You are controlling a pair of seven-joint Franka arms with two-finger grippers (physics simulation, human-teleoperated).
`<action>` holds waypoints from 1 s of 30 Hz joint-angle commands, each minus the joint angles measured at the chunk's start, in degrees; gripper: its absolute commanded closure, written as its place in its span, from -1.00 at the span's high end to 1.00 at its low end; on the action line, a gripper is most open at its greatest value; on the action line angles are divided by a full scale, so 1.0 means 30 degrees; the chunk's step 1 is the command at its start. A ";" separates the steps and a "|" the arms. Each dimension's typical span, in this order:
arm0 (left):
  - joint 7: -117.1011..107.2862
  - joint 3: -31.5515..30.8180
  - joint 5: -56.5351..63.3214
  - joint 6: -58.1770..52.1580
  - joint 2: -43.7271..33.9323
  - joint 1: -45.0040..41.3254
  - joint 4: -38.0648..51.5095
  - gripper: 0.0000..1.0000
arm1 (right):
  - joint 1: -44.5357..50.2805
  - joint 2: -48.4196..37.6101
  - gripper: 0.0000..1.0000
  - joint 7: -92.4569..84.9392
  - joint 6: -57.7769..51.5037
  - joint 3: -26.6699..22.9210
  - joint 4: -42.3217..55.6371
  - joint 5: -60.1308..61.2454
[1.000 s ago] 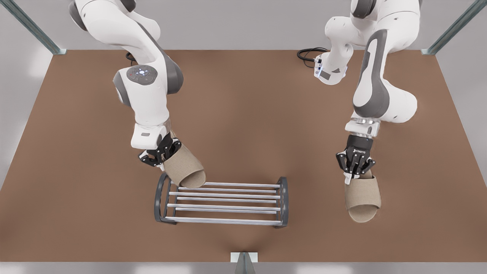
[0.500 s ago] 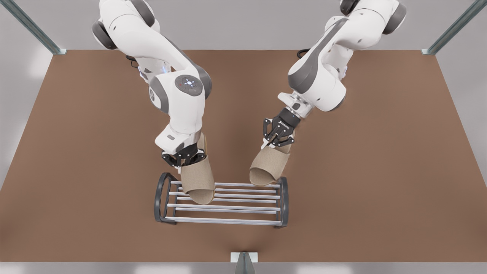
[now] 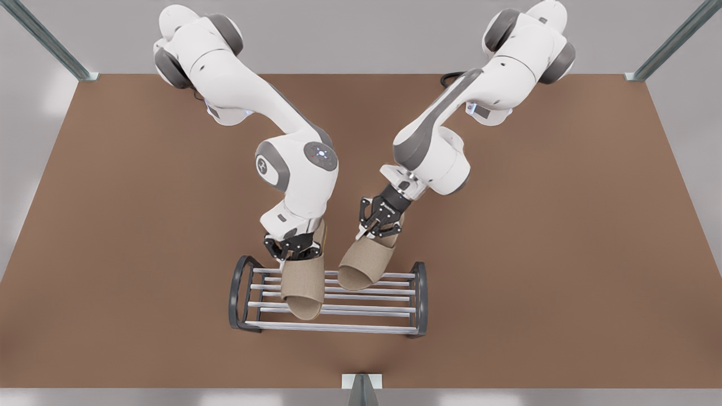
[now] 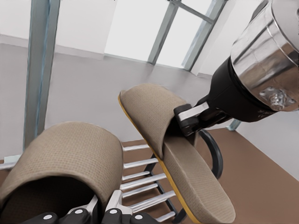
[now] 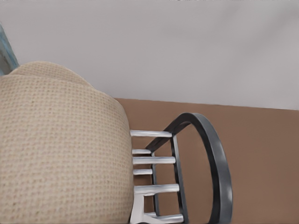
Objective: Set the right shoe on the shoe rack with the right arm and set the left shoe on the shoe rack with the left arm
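woven tan slippers (image 3: 303, 282) above silver-barred shoe rack (image 3: 420, 299).

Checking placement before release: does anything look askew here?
Yes. The left shoe, held by the left gripper, slants across the shoe rack's back bars, toe angled toward the right shoe. The right shoe, in the right gripper, lies squarer across the bars.

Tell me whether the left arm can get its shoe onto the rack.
Probably yes: the left gripper holds the left shoe over the shoe rack's back bars, and bars toward the front view's right are bare. The right shoe, in the right gripper, sits close beside it.
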 commanded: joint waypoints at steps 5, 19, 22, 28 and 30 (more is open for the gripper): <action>-1.6648 0.0018 0.0074 -0.4018 0.1172 0.0001 0.0083 -0.57 | -0.0023 0.0055 -0.57 0.6646 0.1557 -0.0001 -0.2222 -0.3466; -1.6091 0.0897 -0.0042 -0.5690 0.3515 0.0002 0.1459 -0.57 | 0.0650 0.0670 -0.57 0.9898 0.2260 0.0028 -0.3600 -0.6044; -1.6091 0.0896 -0.0042 -0.5690 0.3926 0.0002 0.1870 -0.57 | 0.0943 0.0875 -0.55 1.0513 0.2260 0.0028 -0.3629 -0.6161; -1.5124 0.0926 0.0075 -0.5514 0.3750 0.0148 0.1840 1.00 | 0.1500 0.0963 -0.52 1.0601 0.2055 0.0028 -0.3541 -0.6015; -1.5124 0.0926 0.0046 -0.5514 0.3750 0.0148 0.1840 1.00 | 0.1354 0.0993 -0.39 1.0572 0.2055 0.0028 -0.3571 -0.6044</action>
